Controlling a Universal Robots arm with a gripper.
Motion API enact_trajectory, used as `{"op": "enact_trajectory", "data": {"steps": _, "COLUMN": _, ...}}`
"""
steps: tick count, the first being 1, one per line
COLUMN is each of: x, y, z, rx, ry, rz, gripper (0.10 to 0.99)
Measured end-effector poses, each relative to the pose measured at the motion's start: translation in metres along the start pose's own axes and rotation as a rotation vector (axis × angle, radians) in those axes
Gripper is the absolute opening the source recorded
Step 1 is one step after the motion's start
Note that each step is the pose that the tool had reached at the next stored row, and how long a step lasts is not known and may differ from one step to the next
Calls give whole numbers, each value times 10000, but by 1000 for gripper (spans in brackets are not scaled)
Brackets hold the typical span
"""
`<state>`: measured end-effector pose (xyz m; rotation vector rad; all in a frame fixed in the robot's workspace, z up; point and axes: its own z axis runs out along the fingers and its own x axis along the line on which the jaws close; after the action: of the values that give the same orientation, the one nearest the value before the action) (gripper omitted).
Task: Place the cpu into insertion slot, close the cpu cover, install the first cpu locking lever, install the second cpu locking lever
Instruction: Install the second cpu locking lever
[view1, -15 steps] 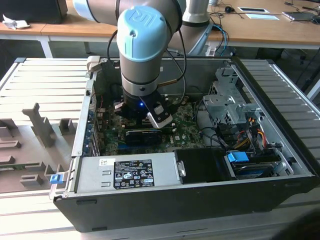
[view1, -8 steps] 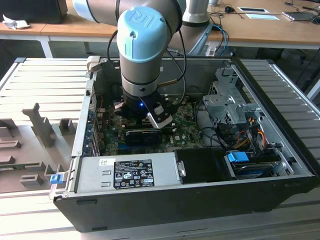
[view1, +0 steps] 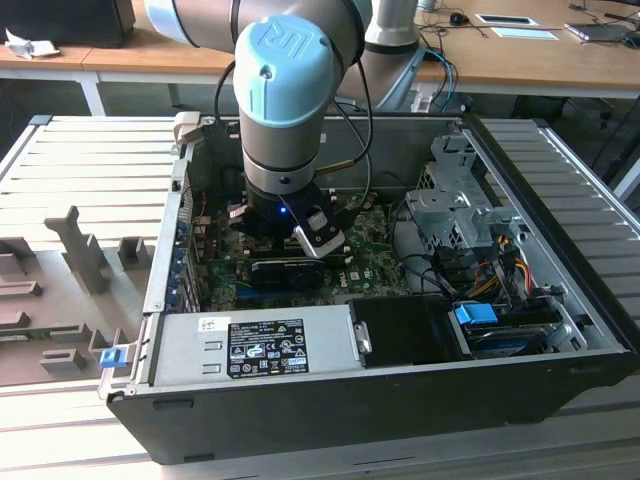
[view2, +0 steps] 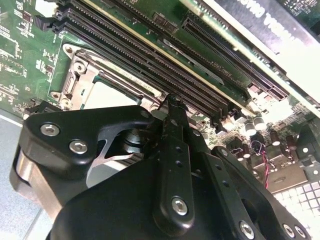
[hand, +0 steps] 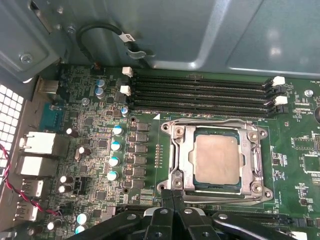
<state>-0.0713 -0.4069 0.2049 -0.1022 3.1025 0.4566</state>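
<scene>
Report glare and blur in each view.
In the first wrist view, daylight glares off the grey metal case wall, and the pale silver square cpu is sharp. In the second wrist view, the black claw looms soft and close. In the exterior view, the pale blue arm joint has a soft sheen.

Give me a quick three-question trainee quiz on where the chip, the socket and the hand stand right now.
1. True or false: the cpu lies in the insertion slot.
2. Pick one. In the first wrist view, the fingers of the hand are: A) spread wide; B) closed together beside the socket; C) clamped on the cpu.
3. Short answer: which metal part frames the cpu's edges?

Key: 1 true. 2 B. 3 the cpu cover, lying flat around the chip.
</scene>
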Motion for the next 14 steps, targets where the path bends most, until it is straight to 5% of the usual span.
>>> {"op": "enact_trajectory", "data": {"steps": 14, "x": 36, "y": -25, "z": 66, "rx": -94, "ry": -77, "rz": -22, "gripper": 106}}
